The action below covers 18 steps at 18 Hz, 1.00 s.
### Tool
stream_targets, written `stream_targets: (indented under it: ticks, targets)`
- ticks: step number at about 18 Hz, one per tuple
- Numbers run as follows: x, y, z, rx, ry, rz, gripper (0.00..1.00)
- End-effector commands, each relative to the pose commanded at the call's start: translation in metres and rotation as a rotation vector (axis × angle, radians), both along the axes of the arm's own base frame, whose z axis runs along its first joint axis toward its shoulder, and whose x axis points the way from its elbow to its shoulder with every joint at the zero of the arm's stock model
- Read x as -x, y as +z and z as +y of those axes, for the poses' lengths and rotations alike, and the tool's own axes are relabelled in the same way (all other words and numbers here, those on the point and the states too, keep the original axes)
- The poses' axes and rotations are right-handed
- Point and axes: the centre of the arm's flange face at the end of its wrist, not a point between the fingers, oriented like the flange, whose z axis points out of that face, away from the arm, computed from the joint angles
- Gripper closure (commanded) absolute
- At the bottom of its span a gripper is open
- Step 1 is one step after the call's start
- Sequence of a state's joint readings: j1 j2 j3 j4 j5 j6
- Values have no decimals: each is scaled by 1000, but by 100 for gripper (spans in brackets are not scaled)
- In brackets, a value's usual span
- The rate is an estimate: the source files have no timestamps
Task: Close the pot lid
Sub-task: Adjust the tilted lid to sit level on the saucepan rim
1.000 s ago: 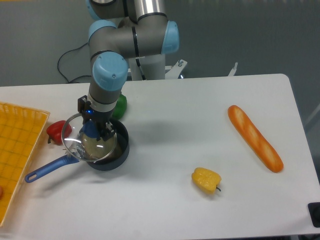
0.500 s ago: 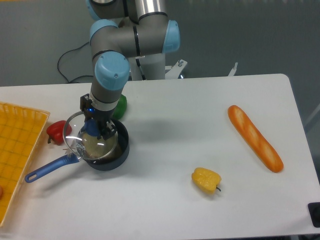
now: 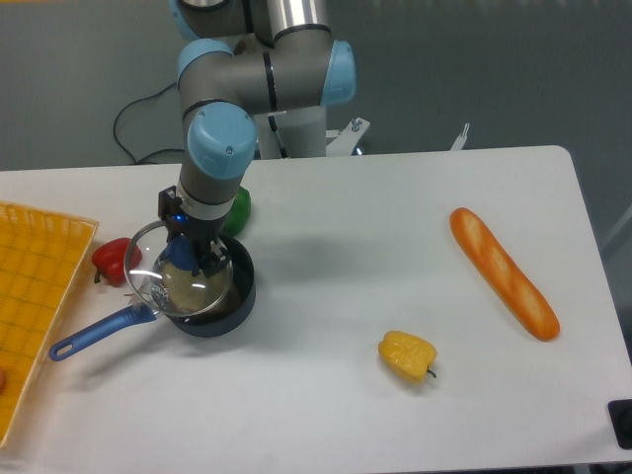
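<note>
The dark pot [image 3: 233, 302] stands left of the table's middle, its long blue handle [image 3: 94, 333] pointing toward the front left. The glass pot lid [image 3: 158, 279] hangs tilted just above the pot, shifted a little to the left so its left rim overhangs the pot's edge. My gripper [image 3: 194, 259] reaches down at a tilt and is shut on the lid's blue centre knob. The pot's right rim shows uncovered.
A red pepper [image 3: 111, 260] lies just left of the pot and a green one [image 3: 237, 208] just behind it. A yellow basket [image 3: 35, 296] fills the left edge. A yellow pepper [image 3: 407, 356] and a bread loaf [image 3: 503, 272] lie to the right.
The lid, held in my gripper, shifted slightly to the right over the pot between the oldest frame and half a second ago. Since then nothing has visibly moved.
</note>
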<state>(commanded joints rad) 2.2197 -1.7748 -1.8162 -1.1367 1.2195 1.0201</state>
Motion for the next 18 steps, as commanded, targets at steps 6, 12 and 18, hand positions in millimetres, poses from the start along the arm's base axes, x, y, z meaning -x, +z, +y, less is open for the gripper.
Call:
stream_targets:
  ticks: [6, 12, 18]
  targets:
    - [-2, -4, 0, 10, -5, 0, 43]
    - [-1, -5, 0, 11, -5, 0, 42]
    - [0, -5, 0, 10, -3, 0, 36]
